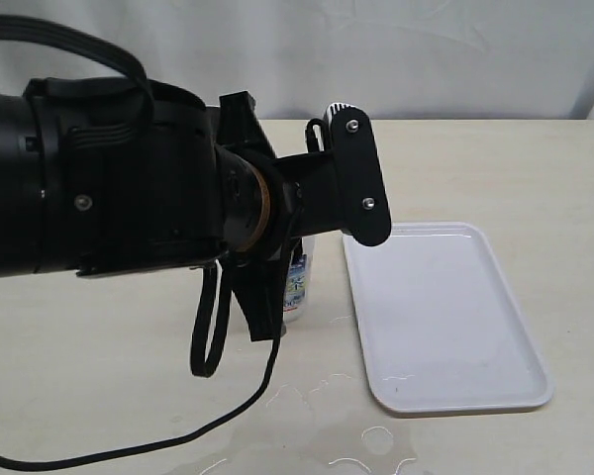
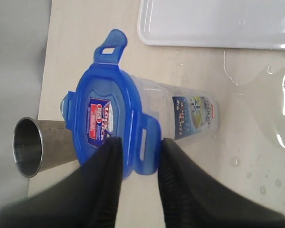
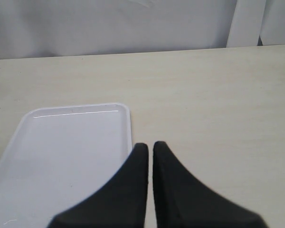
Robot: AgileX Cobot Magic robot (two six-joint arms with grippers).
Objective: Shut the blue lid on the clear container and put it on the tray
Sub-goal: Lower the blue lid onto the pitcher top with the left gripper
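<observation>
Left wrist view: your left gripper (image 2: pixel 140 141) straddles the blue lid (image 2: pixel 102 118) flap on the clear container (image 2: pixel 190 114), pinch unclear, so press flaps squarely; right gripper (image 3: pixel 150 145) clenched.

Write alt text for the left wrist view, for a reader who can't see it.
A blue lid sits on a clear container, flaps sticking out, with a black pincer, fingers parted, at the lid's edge. A steel cup stands beside the container, a white tray lies nearby, and water is spilled on the table.
</observation>
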